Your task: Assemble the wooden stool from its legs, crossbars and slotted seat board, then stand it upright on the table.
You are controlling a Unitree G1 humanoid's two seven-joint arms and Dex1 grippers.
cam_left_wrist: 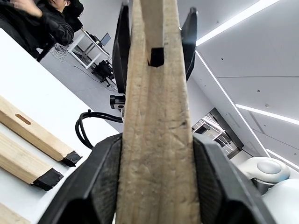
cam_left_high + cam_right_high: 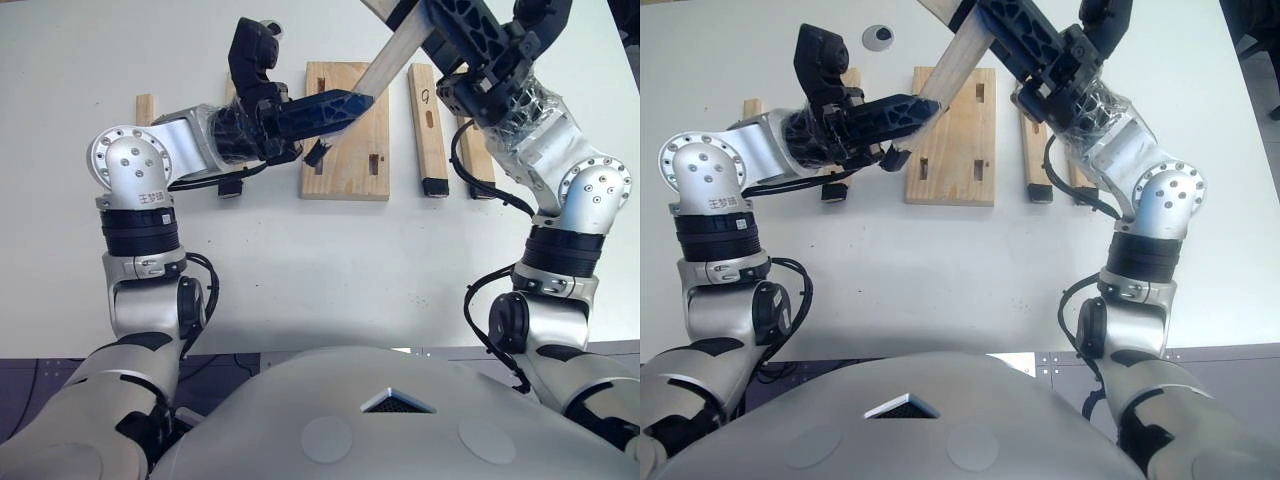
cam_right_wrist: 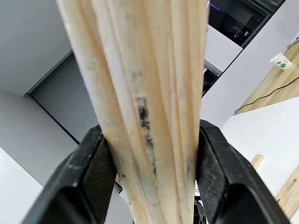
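A slotted wooden leg [image 2: 385,65] hangs slanted above the table, its black-capped foot low over the seat board [image 2: 345,165]. My left gripper [image 2: 340,105] is shut on the leg's lower half; the left wrist view has the leg [image 1: 156,140] between its fingers. At the upper end my right gripper [image 2: 440,25] is shut on the same leg, and a second wooden bar [image 3: 149,93] meets the leg near its slot [image 1: 156,57]. The slotted seat board lies flat on the white table [image 2: 320,280].
A loose leg [image 2: 428,130] lies right of the board, and another [image 2: 478,165] sits partly under my right arm. More wooden pieces [image 2: 145,108] lie at the left behind my left arm. A grey disc [image 2: 878,37] rests at the table's back.
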